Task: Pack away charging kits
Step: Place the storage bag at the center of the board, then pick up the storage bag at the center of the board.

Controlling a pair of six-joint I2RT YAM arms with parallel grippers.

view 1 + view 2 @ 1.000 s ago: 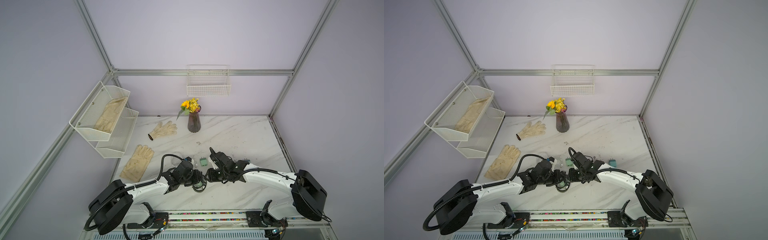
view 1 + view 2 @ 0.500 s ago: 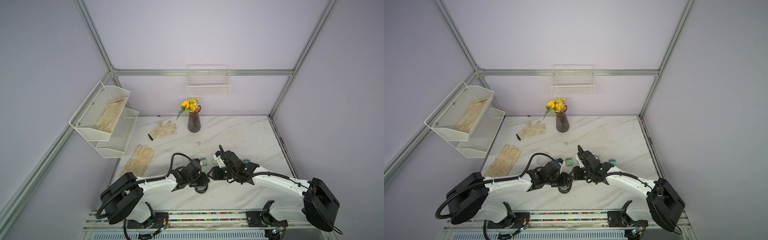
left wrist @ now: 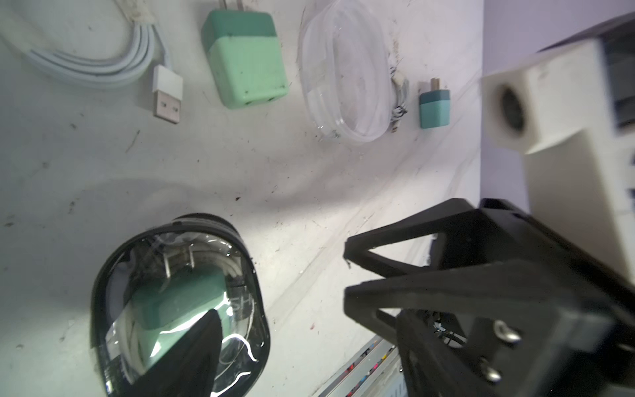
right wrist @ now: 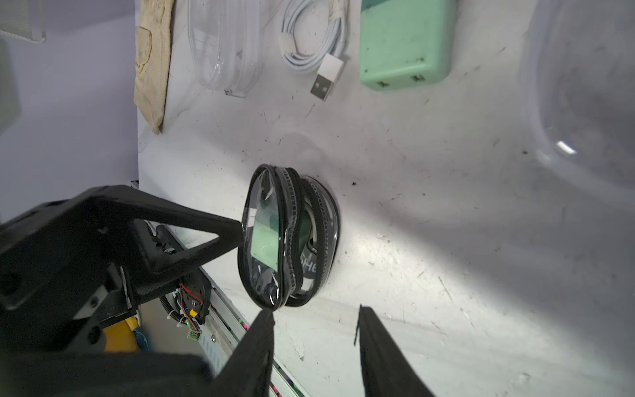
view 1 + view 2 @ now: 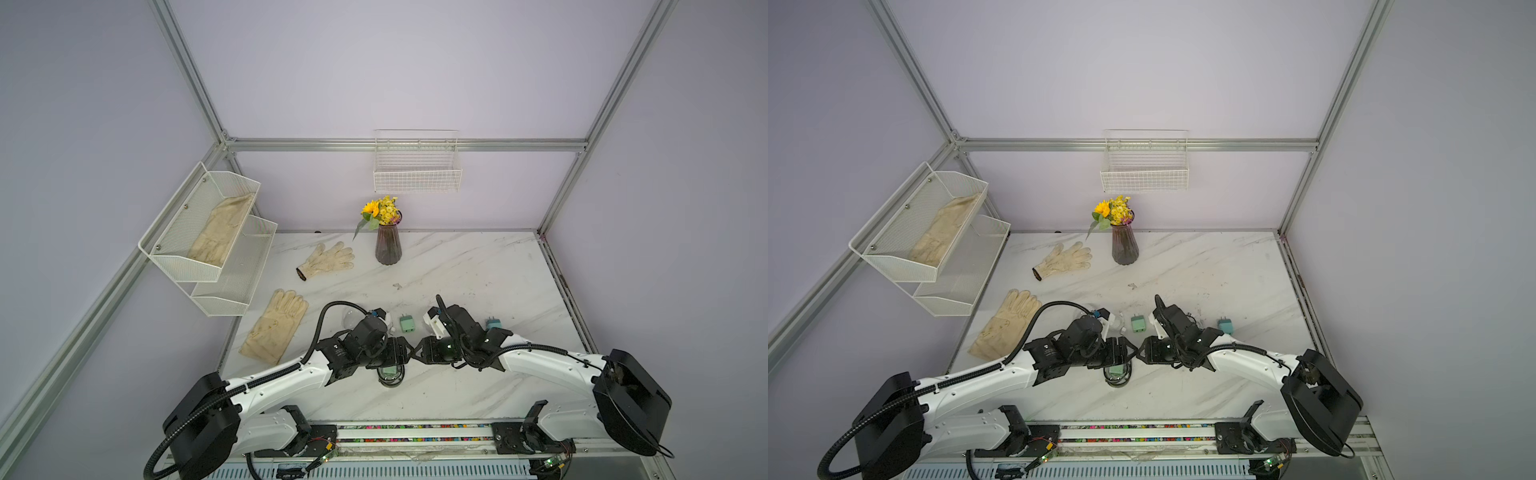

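Black-rimmed oval case of clear plastic (image 4: 288,237) lies flat on the scuffed, grey-veined white marble tabletop (image 5: 478,270), near the front edge, between the two arms. Seen through its glossy face are a matte mint green square plug adapter (image 3: 171,299), metal prongs showing, and a coiled thin white cable (image 3: 223,266) packed round it. Black zip teeth run round the rim. Lettering on the case reads "SHe"; the rest is hidden. Left claw (image 5: 400,354) stands wide, one black truss-shaped fingertip (image 4: 233,227) hovering above the case's face, gripping nothing; a second ago it was pinched shut. Right claw (image 4: 314,319) is about half open, with bare table between its jaws and one tip just beside the rim. The case has shifted a little to the left since then. Loose further back are a second mint adapter (image 3: 245,62), a white cable with USB plug (image 3: 103,65) and a teal-blue adapter (image 3: 434,108).
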